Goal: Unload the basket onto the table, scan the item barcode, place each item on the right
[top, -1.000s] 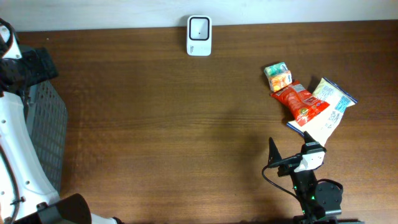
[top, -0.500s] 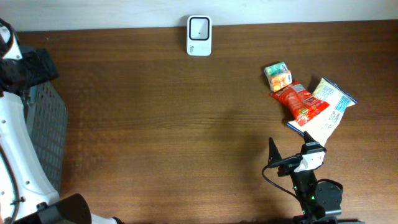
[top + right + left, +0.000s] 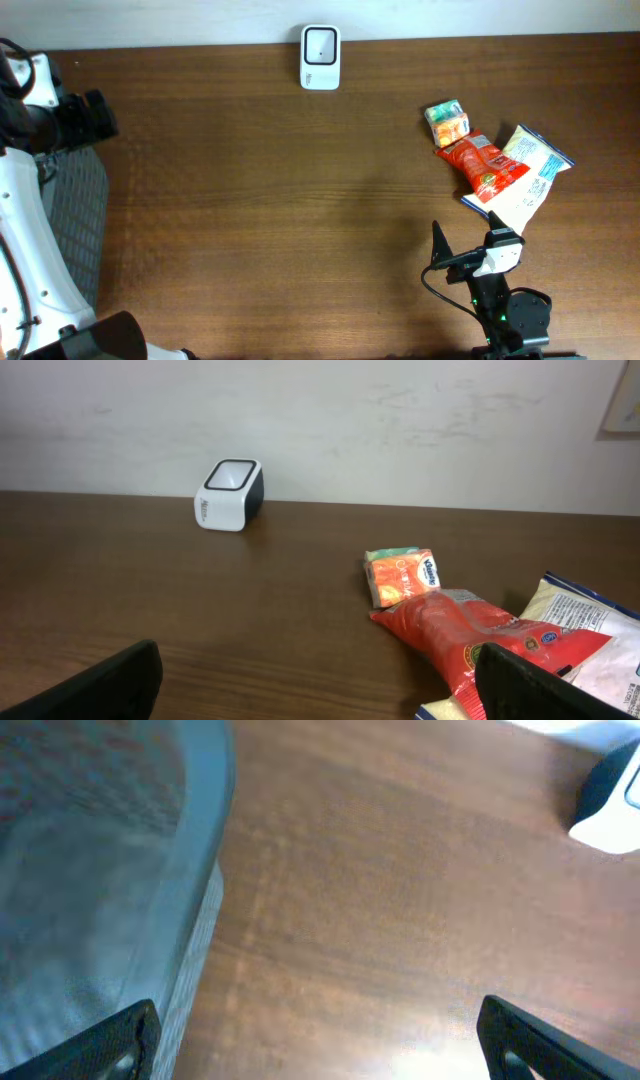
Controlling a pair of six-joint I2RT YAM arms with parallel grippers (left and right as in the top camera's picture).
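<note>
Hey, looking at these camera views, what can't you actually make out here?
Barcodes: none shows on the orange pack, red bag or white bag in any view; the print is too small overhead.
White bag, right wrist view: cut off by the right edge, partly under the red bag.
Scanner, left wrist view: blurred, cut off by the right edge.
Basket: blurred in the left wrist view, partly covered overhead by the left arm.
</note>
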